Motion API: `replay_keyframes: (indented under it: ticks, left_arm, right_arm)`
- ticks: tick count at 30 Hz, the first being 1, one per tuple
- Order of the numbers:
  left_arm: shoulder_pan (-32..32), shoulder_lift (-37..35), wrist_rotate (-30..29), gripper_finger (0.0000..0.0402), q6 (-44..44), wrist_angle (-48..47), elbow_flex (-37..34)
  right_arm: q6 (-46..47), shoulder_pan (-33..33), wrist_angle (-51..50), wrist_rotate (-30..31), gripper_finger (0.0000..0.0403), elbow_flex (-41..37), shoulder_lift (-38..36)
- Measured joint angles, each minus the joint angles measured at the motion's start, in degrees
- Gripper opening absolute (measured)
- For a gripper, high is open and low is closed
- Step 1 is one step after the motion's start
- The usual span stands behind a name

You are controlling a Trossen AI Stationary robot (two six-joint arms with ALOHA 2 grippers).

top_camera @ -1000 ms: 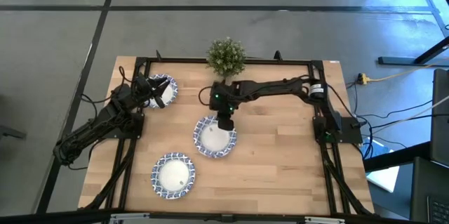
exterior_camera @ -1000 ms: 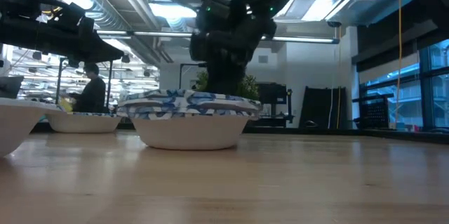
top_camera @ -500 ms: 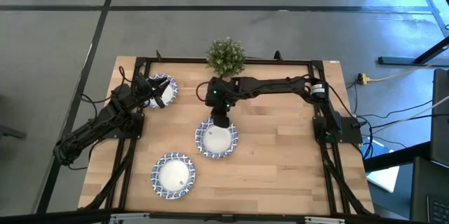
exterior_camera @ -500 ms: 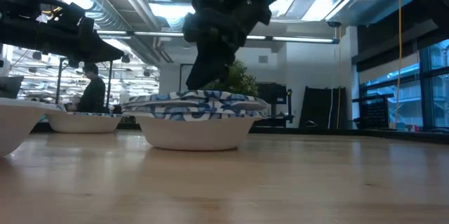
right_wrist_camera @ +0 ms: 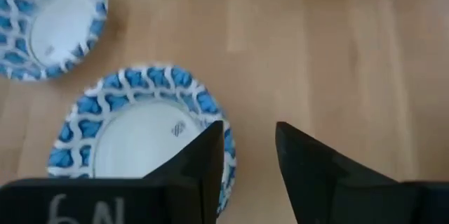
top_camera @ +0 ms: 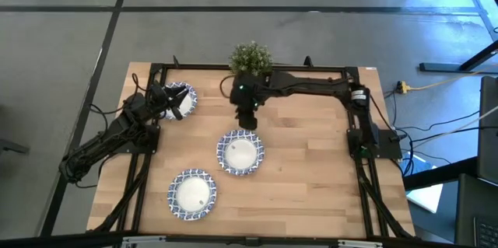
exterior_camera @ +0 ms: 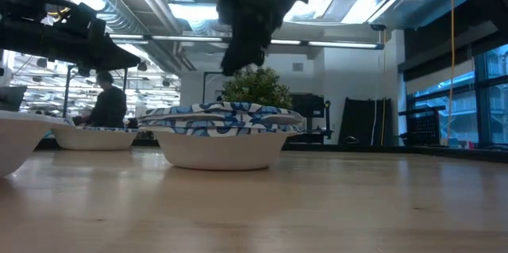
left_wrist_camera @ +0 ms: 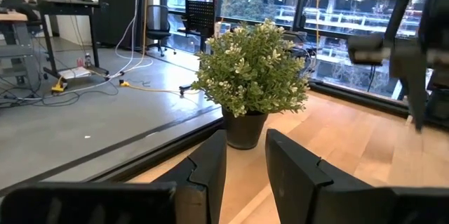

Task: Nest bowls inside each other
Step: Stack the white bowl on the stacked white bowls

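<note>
A white bowl with a blue-and-white rim [top_camera: 240,153] rests on its base at the table's middle; in the low view its rim [exterior_camera: 222,116] looks layered. A second bowl [top_camera: 192,193] sits near-left and a third [top_camera: 180,99] far-left. My right gripper [top_camera: 247,120] hangs open above the table, just beyond the middle bowl's far rim [right_wrist_camera: 210,112], and touches nothing. My left gripper [top_camera: 170,103] stays over the far-left bowl. Its fingers [left_wrist_camera: 244,140] are open with nothing between them.
A small green potted plant [top_camera: 250,58] stands at the table's far edge, right behind my right gripper. The wooden table [top_camera: 311,170] is bare on its right half. A dark frame runs along the table's edges. A person shows in the room beyond [exterior_camera: 107,102].
My right gripper has opened and let go of the middle bowl's far rim. It has then risen and drawn back toward the table's far edge and the plant. The bowl stays on the table where it was set.
</note>
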Motion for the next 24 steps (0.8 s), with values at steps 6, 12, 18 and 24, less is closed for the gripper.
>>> replay_keyframes:
  ticks: [6, 12, 18, 24]
  left_arm:
    - [-0.02, 0.00, 0.04, 0.0095, 0.07, -0.01, 0.00]
    - [-0.02, -0.01, -1.21, 0.0095, 0.57, -0.06, 0.00]
    - [0.00, -0.04, -1.58, 0.0095, 2.90, -0.07, 0.00]
    - [0.00, -0.04, -3.08, 0.0095, 4.81, 0.10, 0.00]
  right_arm:
    - [0.11, -2.44, -0.18, 3.51, 0.0132, -3.54, -7.16]
    - [3.18, -3.92, 6.85, 7.28, 0.0132, -17.55, -19.45]
    - [7.49, -4.02, 20.23, 10.33, 0.0132, -36.67, -32.82]
    - [12.05, -4.17, 33.12, 10.28, 0.0132, -51.79, -42.50]
